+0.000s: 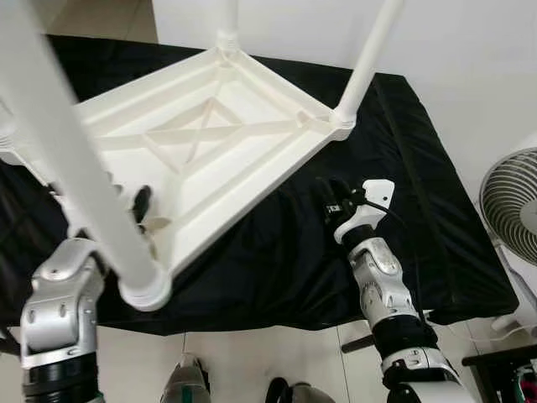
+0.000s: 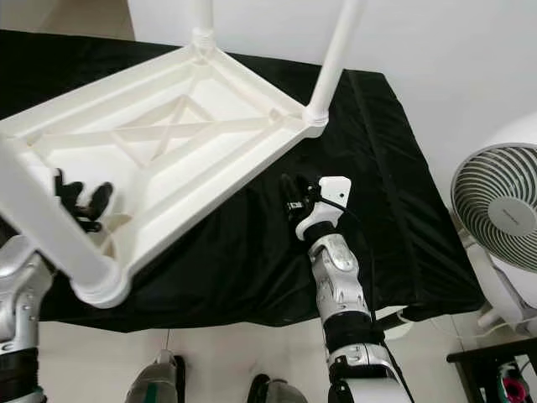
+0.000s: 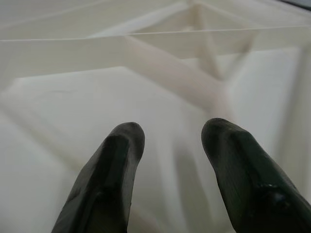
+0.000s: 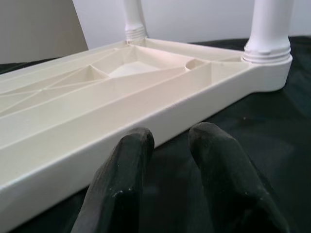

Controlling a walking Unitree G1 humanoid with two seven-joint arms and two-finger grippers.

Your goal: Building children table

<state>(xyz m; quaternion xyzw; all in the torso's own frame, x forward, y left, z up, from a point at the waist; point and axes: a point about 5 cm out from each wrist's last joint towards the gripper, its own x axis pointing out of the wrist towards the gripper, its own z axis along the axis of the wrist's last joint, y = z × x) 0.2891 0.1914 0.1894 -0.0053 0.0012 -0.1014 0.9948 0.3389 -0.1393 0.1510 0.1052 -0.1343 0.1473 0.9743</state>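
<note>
The white table top (image 2: pixel 168 159) is lying upside down on the black cloth (image 2: pixel 394 210), its legs (image 2: pixel 336 54) sticking up from the corners. The left gripper (image 3: pixel 172 145), fingers apart and holding nothing, is reaching inside the ribbed underside near the 8 o'clock corner, where the nearest leg (image 1: pixel 75 168) is crossing in front of that arm. The right gripper (image 4: pixel 170 141), fingers slightly parted and empty, is hovering over the cloth just beside the table's 4 o'clock edge. A fan (image 2: pixel 503 214) is standing at 3 o'clock.
</note>
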